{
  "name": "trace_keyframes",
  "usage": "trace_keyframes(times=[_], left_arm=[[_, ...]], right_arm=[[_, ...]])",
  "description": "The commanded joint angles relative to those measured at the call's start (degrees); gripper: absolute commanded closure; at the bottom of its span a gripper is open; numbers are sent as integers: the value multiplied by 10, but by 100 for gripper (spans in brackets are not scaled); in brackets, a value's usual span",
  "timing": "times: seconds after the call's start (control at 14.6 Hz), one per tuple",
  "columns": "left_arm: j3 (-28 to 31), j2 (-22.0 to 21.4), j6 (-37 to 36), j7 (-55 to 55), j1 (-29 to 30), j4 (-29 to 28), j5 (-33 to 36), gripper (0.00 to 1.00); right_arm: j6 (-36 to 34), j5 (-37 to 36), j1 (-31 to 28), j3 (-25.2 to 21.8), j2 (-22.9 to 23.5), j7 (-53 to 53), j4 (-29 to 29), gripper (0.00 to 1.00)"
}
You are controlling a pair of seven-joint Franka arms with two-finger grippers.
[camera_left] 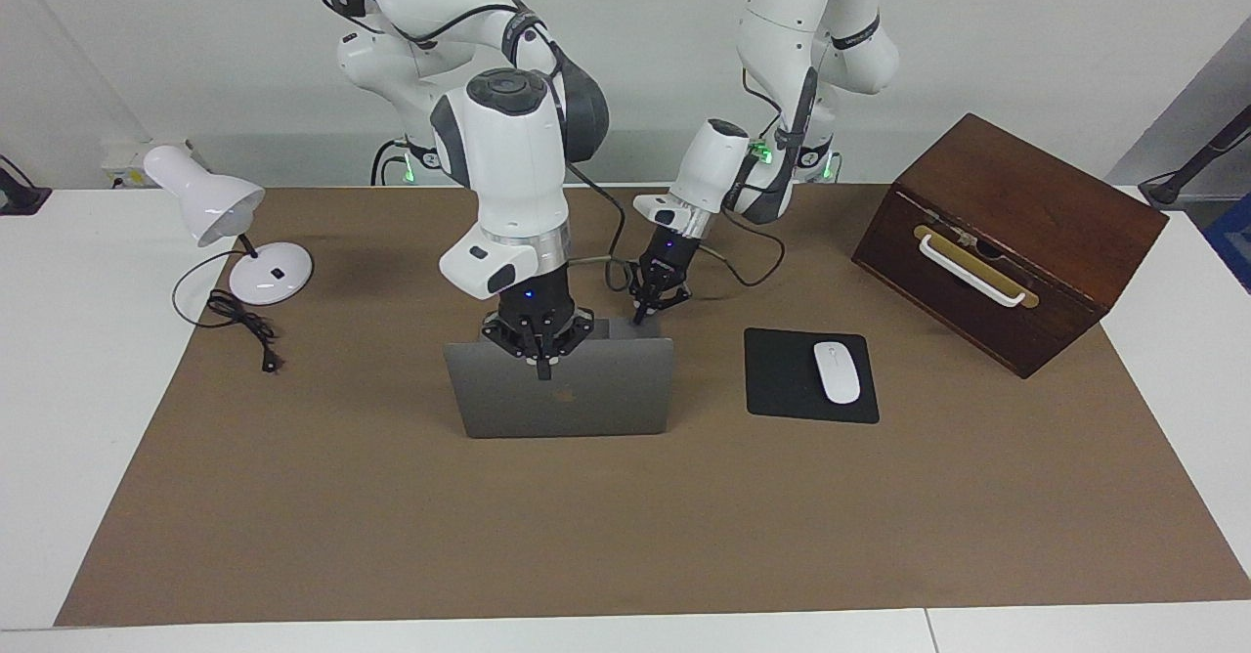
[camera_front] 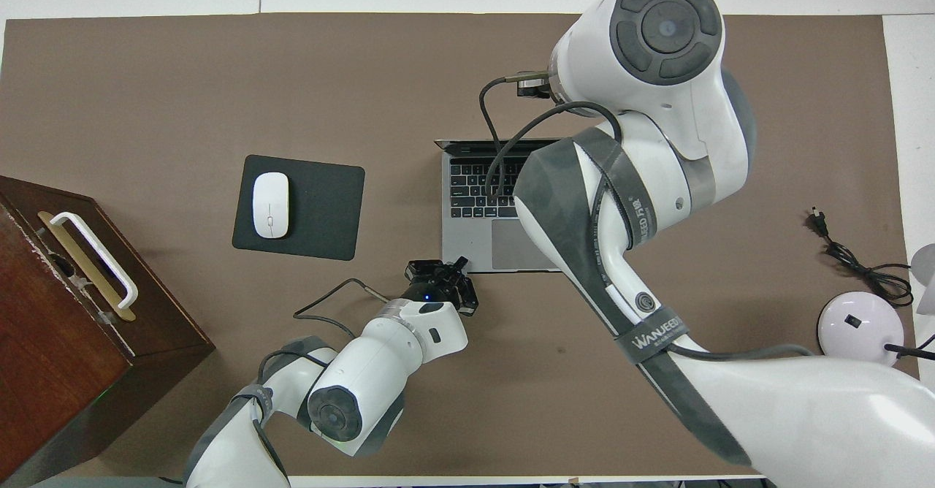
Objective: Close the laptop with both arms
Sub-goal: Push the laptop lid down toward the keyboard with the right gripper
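The silver-grey laptop (camera_left: 586, 399) stands open in the middle of the brown mat, the back of its lid with the dark logo facing away from the robots. Its keyboard (camera_front: 473, 181) shows in the overhead view. My right gripper (camera_left: 540, 366) points down with its fingers together, its tip in the air just beyond the lid, toward the right arm's end. In the overhead view the right arm (camera_front: 643, 181) hides that gripper and half the laptop. My left gripper (camera_left: 643, 315) hangs low by the corner of the laptop's base nearest the robots, at the left arm's end (camera_front: 451, 269).
A black mouse pad (camera_left: 782, 379) with a white mouse (camera_left: 837, 371) lies beside the laptop toward the left arm's end. A dark wooden box (camera_left: 1016, 233) with a white handle stands past it. A white desk lamp (camera_left: 210, 205) with its cord stands at the right arm's end.
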Motion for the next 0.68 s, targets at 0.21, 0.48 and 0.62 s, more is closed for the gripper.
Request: trace_keyframes(times=[0.21, 0.48, 0.62], left_arm=[[9, 16, 12, 35, 4, -2, -8, 100], [10, 16, 12, 38, 5, -1, -8, 100], [10, 17, 11, 42, 5, -2, -8, 100]], right_arm=[[-15, 23, -8, 5, 2, -3, -17, 100], [-25, 35, -6, 6, 2, -4, -28, 100], [-49, 65, -8, 6, 0, -5, -27, 100]])
